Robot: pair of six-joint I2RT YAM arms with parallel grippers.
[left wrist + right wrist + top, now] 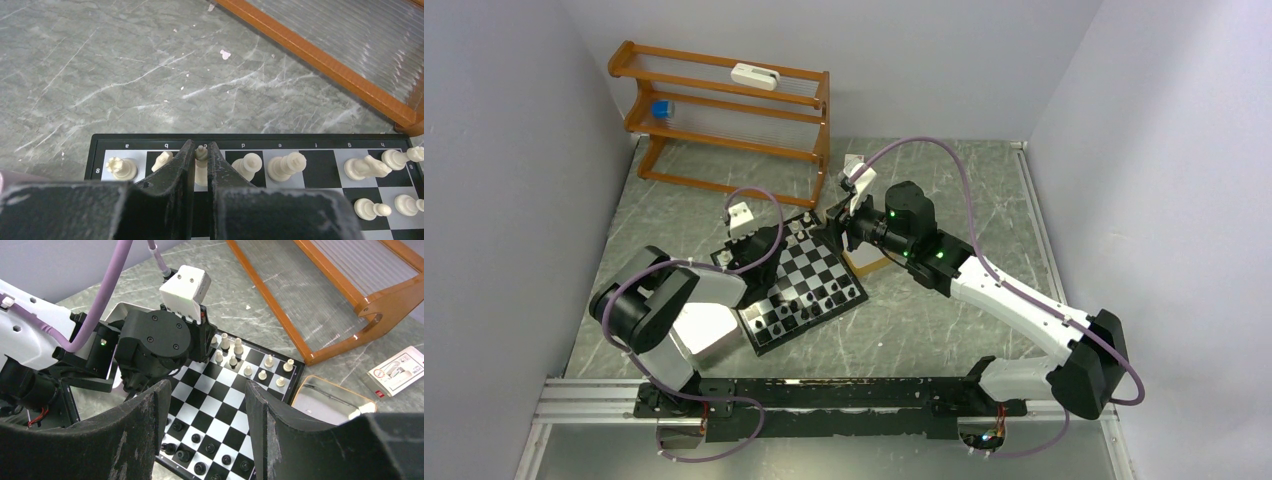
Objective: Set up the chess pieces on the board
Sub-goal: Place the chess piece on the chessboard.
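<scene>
Letters a to h, legible only from the left wrist, edge the board point(320, 141) just beyond the left gripper point(201, 148), clamped on a cream chess piece point(201, 156) in row 8. Right gripper point(206, 390) gapes empty above the board.

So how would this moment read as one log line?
left gripper: shut on white piece, back row | right gripper: open, empty, near board

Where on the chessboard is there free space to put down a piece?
Free: the board's middle rows, between the white pieces and black pieces. Crowded: the white back rows, where the left gripper holds one white piece; some squares there are bare.
</scene>
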